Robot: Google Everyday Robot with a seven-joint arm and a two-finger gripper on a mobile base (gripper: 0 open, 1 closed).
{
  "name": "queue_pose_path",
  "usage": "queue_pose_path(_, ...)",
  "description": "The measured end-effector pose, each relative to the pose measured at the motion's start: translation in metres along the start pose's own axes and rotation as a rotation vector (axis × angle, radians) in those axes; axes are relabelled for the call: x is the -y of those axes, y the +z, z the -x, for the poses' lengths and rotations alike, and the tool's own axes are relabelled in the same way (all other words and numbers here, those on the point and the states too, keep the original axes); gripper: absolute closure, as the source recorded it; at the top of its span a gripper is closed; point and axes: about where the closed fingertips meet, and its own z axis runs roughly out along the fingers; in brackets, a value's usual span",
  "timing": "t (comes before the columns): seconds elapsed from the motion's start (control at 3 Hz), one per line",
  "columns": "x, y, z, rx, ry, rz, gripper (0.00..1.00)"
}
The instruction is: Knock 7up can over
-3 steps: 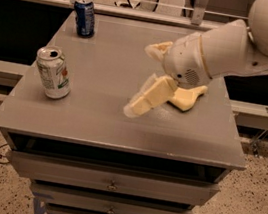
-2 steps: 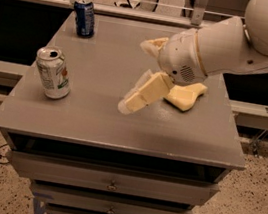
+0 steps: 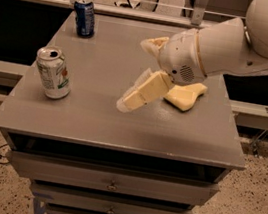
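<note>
Hand (image 3: 135, 74) hangs mid-frame, spread wide, seemingly low enough to sweep left into the upright 7up can (image 3: 53, 73).

No legible text anywhere; green print on 7up can (image 3: 53, 73) unreadable, blue can (image 3: 84, 16) likewise. Gripper (image 3: 133, 73) hovers over table (image 3: 96, 121) middle, fingers spread.

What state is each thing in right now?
7up can: upright, near the table's left edge, not knocked over.
Blue can: upright, far left corner.
Gripper: over mid-table, right of the 7up can, not touching it.
Yellow item: flat on the table, under the arm.
Drawers: shut.
</note>
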Motion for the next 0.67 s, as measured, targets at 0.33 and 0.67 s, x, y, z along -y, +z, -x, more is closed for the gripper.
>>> queue_pose_path(0.33,0.004,0.032,0.011,0.101,-0.003,0.008,0.0)
queue_pose_path(0.67,0.015,0.073,0.033,0.216,-0.014,0.015,0.0)
